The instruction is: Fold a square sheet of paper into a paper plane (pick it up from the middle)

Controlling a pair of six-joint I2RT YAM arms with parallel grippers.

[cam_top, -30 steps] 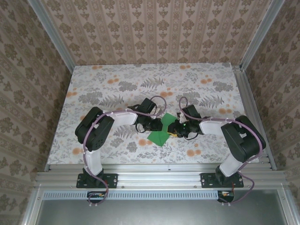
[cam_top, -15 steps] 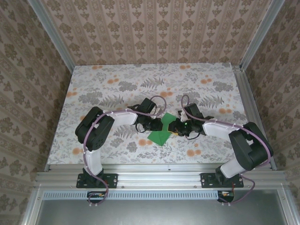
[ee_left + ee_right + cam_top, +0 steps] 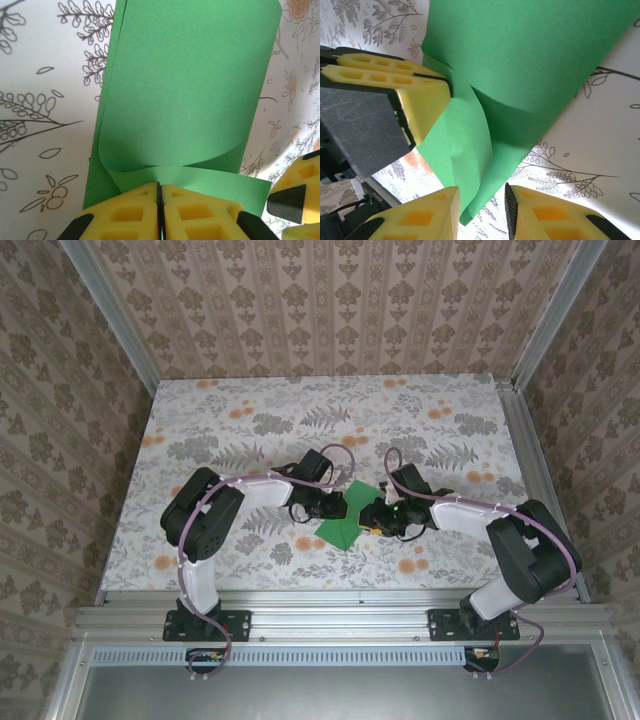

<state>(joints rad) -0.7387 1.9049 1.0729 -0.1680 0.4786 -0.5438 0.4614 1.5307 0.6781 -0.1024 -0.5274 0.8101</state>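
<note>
1. The paper [image 3: 338, 530], bright green and partly folded, lay on the middle of the tabletop [image 3: 250, 410] between the two arms, with one point turned toward the near edge.
2. The left hand [image 3: 159, 189] was closed on the paper. Its yellow pads met with no gap and pinched the sheet's near edge between them.
3. In the left wrist view, an upper layer of the paper curved over a lower one beyond the pads. The bend was rounded, not creased, and a narrow strip of the lower layer showed along the left side.
4. The right hand [image 3: 481, 195] stood with its jaws narrowly apart. A corner of the paper reached into the gap, and whether either pad touched it could not be told.
5. In the right wrist view, the left hand's fingers appeared at upper left, clamped on the paper's edge, just beside the right hand.
6. In the left wrist view, a right fingertip [image 3: 292, 197] showed at lower right, near the paper's corner but apart from it.
7. The tabletop was white, printed with grey leaves and orange flowers. Patterned walls [image 3: 330, 310] enclosed it on three sides, and a metal rail [image 3: 340, 618] at the near edge carried both arm bases.
</note>
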